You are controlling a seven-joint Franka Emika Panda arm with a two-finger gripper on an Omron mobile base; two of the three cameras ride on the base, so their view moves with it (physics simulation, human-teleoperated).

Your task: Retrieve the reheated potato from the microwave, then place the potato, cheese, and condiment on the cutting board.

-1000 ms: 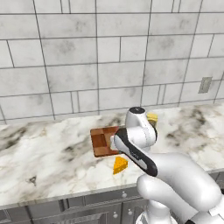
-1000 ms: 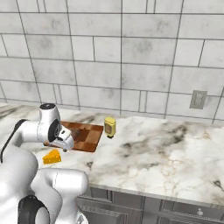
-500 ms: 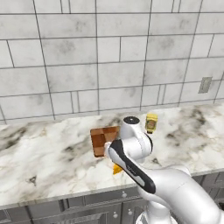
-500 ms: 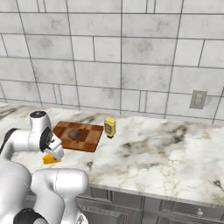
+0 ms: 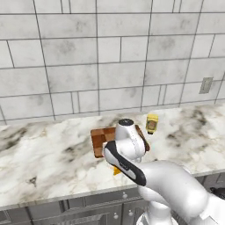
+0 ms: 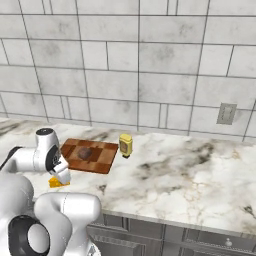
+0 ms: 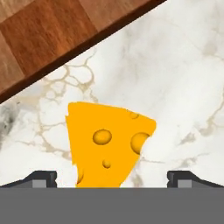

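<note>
One item, the potato (image 6: 85, 152), already sits on the cutting board (image 6: 102, 162), and I've swung the arm down so my wide-open tool (image 7: 111, 177) now straddles the cheese (image 7: 107, 142) on the worktop (image 6: 190, 175) just off the board's front edge, ready to grasp.

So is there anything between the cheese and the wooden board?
No, just bare marble counter. The hand view shows an empty strip between the cheese and the cutting board edge.
</note>
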